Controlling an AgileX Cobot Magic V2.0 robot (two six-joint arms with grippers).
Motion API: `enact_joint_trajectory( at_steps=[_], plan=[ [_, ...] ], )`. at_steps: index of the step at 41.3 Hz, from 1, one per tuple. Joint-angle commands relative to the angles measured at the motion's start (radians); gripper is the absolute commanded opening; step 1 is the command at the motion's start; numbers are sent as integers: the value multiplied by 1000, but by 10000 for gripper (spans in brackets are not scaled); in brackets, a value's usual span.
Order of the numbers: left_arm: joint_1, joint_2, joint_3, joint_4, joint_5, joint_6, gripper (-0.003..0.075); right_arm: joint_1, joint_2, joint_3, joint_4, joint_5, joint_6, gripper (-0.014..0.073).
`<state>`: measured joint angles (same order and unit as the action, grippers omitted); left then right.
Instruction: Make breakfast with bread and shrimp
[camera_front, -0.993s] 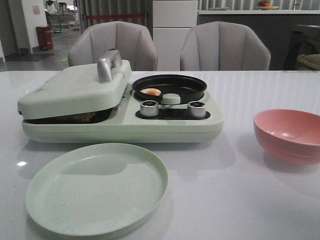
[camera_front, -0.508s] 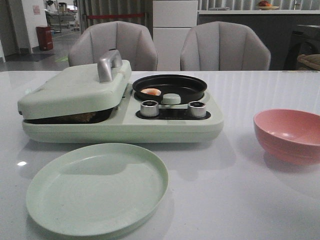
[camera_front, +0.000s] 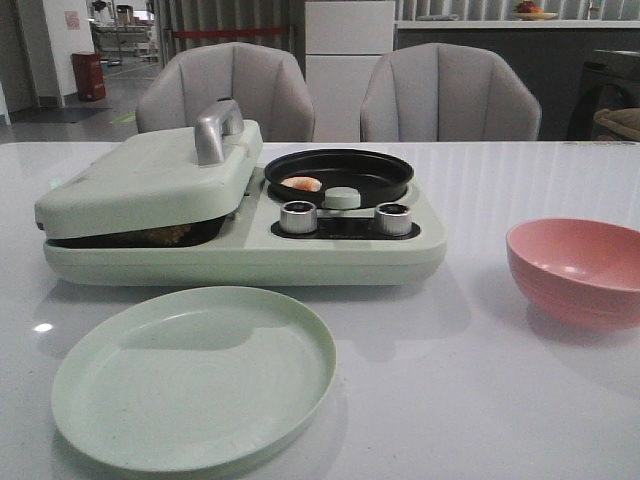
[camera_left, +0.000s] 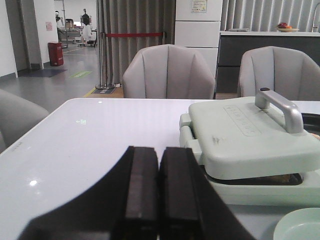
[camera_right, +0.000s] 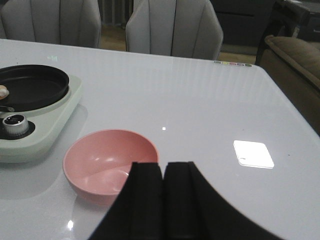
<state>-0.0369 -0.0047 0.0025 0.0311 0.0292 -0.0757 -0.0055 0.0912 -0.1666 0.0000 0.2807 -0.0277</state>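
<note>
1. Both grippers, left (camera_left: 159, 200) and right (camera_right: 162, 200), are clenched and empty.
2. Bread (camera_front: 160, 236) sits under the lid (camera_left: 250, 137), ahead of the left jaws; shrimp (camera_front: 301, 184) lies in the pan (camera_front: 340, 172).
3. Likely next: left jaws part for the handle (camera_left: 279, 104).

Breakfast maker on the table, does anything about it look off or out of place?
The pale green hinged lid is not fully shut: it sits tilted over brown bread showing in the gap. The small orange-pink shrimp lies in the round black pan. Nothing looks spilled or damaged.
</note>
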Motion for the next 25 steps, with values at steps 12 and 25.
enact_joint_trajectory(
  at_steps=[12, 25],
  plan=[
    [-9, -24, 32, -8, -92, -10, 104, -37, -122, 191, -12, -281, -9, 15],
    [-9, -24, 32, -8, -92, -10, 104, -49, -121, 191, 29, -301, -9, 15]
  ],
)
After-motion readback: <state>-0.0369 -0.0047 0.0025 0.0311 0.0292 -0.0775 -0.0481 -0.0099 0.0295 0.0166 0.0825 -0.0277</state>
